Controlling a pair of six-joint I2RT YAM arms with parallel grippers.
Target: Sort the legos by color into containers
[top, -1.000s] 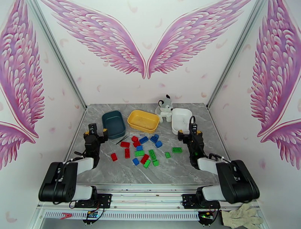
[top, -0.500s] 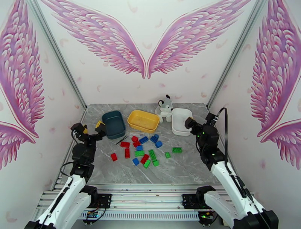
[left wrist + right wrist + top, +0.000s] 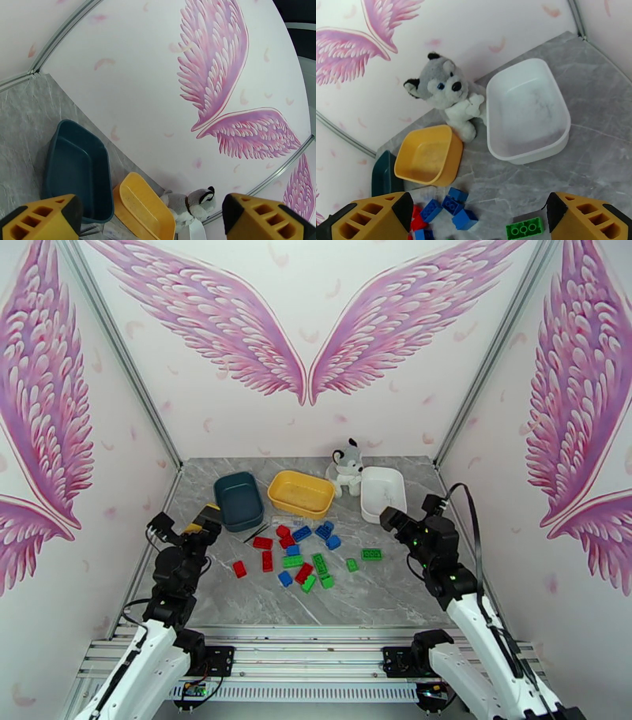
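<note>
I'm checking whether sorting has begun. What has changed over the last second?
Both arms unfolded from their low, folded pose. The left gripper and the right gripper lifted and tilted upward, jaws open, and nothing was taken hold of. The legos, the teal tub, the yellow tub, the white tub and the plush husky lie where they were.

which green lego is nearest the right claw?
The lone green brick, lying by itself furthest right, in front of the white tub; the other greens sit further left, in the mixed cluster.
</note>
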